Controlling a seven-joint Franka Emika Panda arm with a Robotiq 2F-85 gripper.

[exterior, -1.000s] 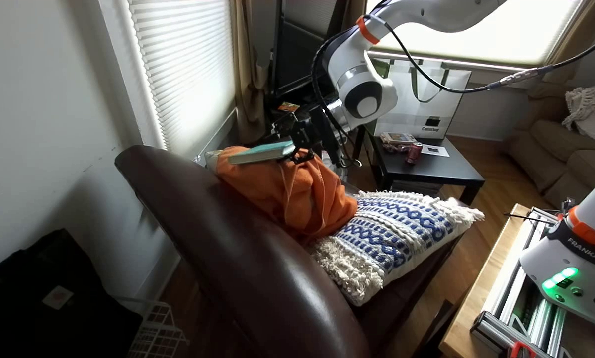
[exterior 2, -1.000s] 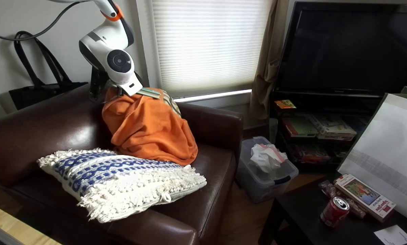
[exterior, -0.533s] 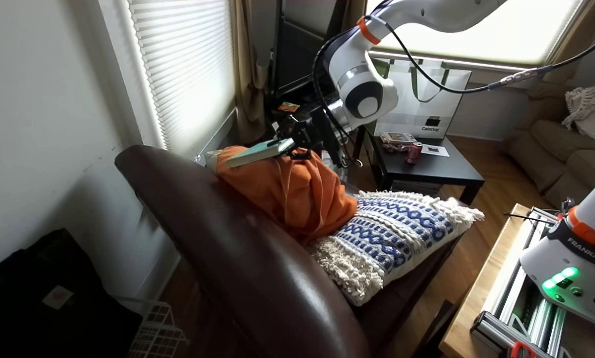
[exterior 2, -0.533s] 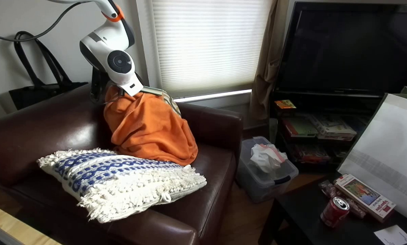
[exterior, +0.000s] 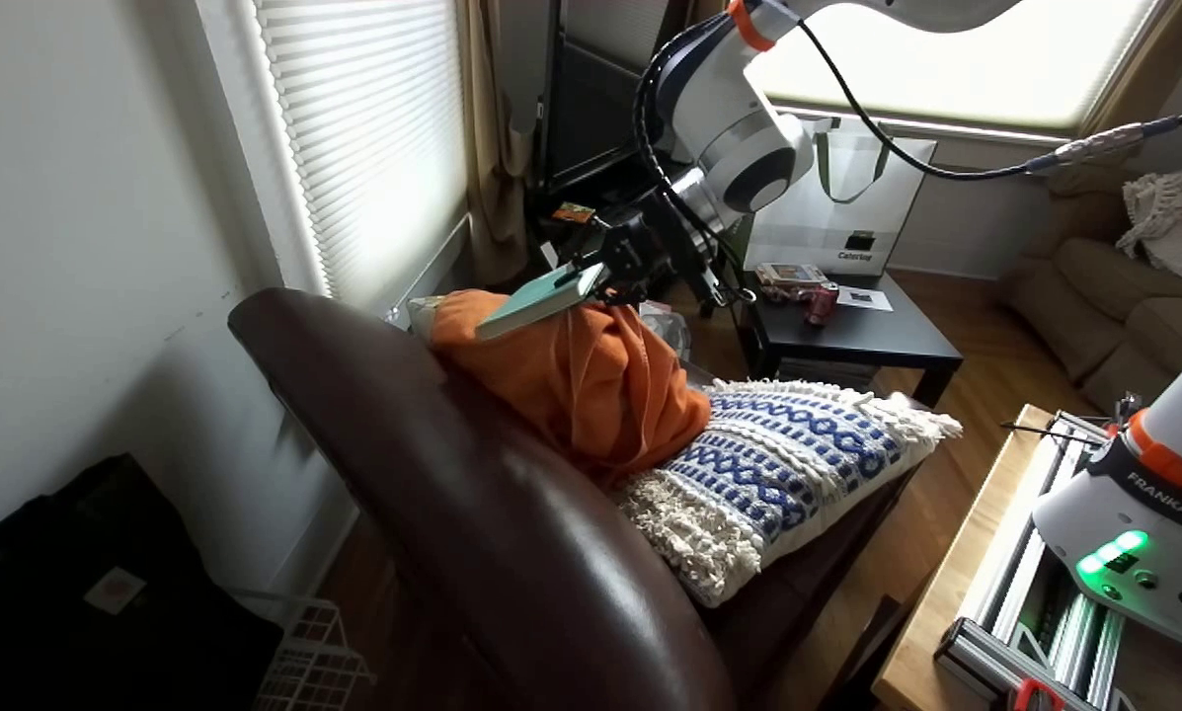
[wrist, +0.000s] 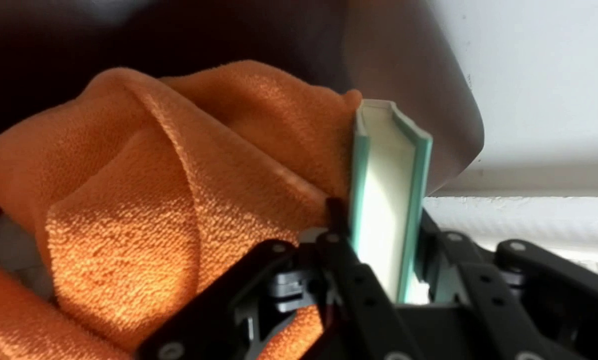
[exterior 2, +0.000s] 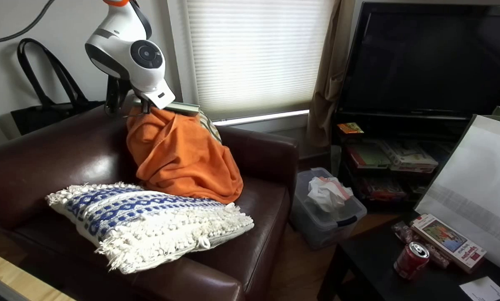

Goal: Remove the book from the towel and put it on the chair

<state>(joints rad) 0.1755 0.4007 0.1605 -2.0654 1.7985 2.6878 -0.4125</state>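
Observation:
My gripper (wrist: 381, 217) is shut on a teal hardcover book (wrist: 386, 175), one finger against each cover near the end closest to the wrist. In an exterior view the book (exterior: 536, 301) slopes over the top of the bunched orange towel (exterior: 600, 395), its gripped end higher; I cannot tell whether the far end still touches the cloth. Mostly the thin edge of the book (exterior 2: 185, 108) shows in an exterior view, behind the wrist. The towel (exterior 2: 187, 159) covers a cushion on the brown leather chair (exterior 2: 266, 205), whose bare seat shows in front of it.
A blue-and-white fringed pillow (exterior 2: 149, 221) lies on the seat beside the towel. The chair's back (exterior: 472, 474) rises close to the arm. A black table (exterior: 847, 326) with a red can (exterior 2: 412, 260) and a clear bin (exterior 2: 329, 213) stand nearby.
The gripper has closed on the book. Then the hand has tilted, and the book's gripped end has stayed about where it was, leaving the book more tilted.

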